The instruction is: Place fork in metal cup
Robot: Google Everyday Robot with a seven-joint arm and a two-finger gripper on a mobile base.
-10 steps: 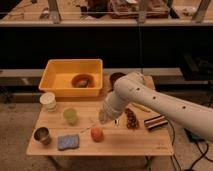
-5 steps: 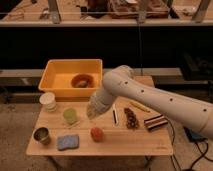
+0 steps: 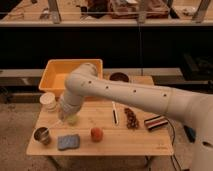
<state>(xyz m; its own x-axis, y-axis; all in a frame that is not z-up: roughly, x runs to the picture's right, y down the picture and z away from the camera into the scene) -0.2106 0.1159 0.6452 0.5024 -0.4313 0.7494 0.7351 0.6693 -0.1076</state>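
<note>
Pincer (image 3: 62, 119) at the tip of the white arm (image 3: 130, 95), slightly open, hanging low over the left half of the wooden table (image 3: 125, 146). Holding a fork, its thin stem just to be made out below the fingers.

Swung leftward since half a second ago: then above the table's middle, just up from the red fruit (image 3: 96, 133), now well to that fruit's left and a little higher.

Green cup (image 3: 73, 119) just right of the pincer, partly covered by the wrist — in full sight earlier.

Metal cup (image 3: 41, 134) down and to the left of the pincer, near but apart, upright by the table's front left corner; closer to the pincer than before.

White paper cup (image 3: 48, 101) just up and left. Blue sponge (image 3: 68, 142) right below. Yellow bin (image 3: 55, 76) behind.

Farther right: a long utensil (image 3: 114, 113) with white head and dark handle, a brown cluster (image 3: 131, 118), a striped object (image 3: 156, 122) — all lying where they lay earlier.
</note>
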